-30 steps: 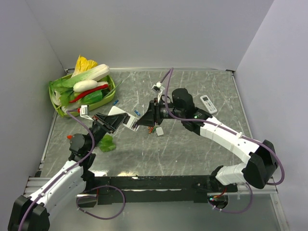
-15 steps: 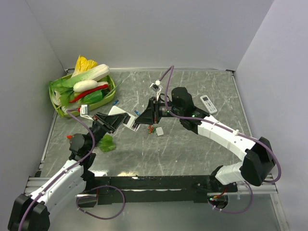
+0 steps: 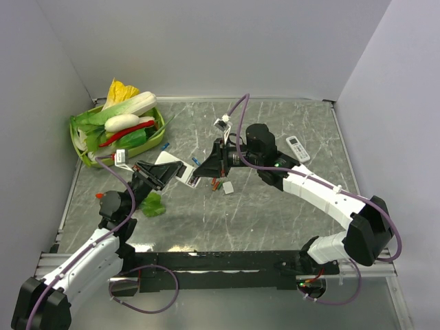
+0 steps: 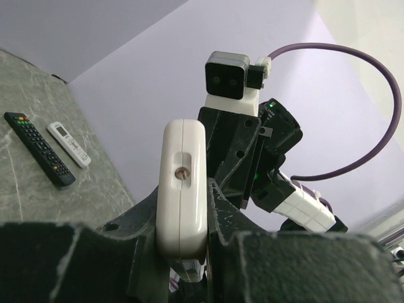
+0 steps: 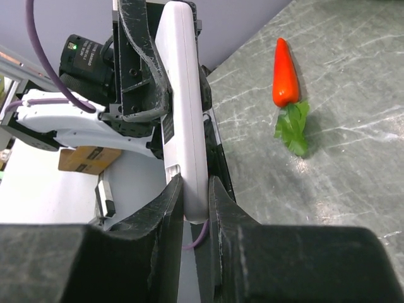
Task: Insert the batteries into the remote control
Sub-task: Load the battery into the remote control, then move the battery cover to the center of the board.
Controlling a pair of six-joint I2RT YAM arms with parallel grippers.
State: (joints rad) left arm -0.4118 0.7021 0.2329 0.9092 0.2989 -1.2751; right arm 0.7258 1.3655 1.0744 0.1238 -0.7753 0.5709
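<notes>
- The left gripper (image 4: 183,211) pinches the remote (image 4: 182,177) by its broad faces, one finger on each side. The white body is held roughly flat above the table (image 3: 275,220), a broad face turned up.
- The right gripper (image 5: 189,197) is closed on the opposite end of the same remote, its two fingers pressed against the broad faces. With both ends clamped, the remote hangs in the air between the two arms, over the middle of the table.
- I read this double hold as a handover or a regrip: one arm steadies the body so the other can take a better angle and bring the back up for loading. I cannot tell which face is up, and neither wrist view shows an open compartment.
- The batteries (image 3: 215,184) lie loose on the table close to the held remote. The red and orange ones are nearest the right gripper and the blue ones sit a little farther back. None is in the remote or in a gripper, so loading has not started.
- A small pale piece (image 3: 227,187) lies just beside the red and orange batteries. It may be the battery cover.
- Further out, a carrot (image 5: 285,72) lies near the left arm and a green basket (image 3: 162,129) of vegetables sits in the far left corner. A black remote (image 4: 39,148) and a white remote with grey buttons (image 4: 71,144) lie side by side, well apart from the work.
</notes>
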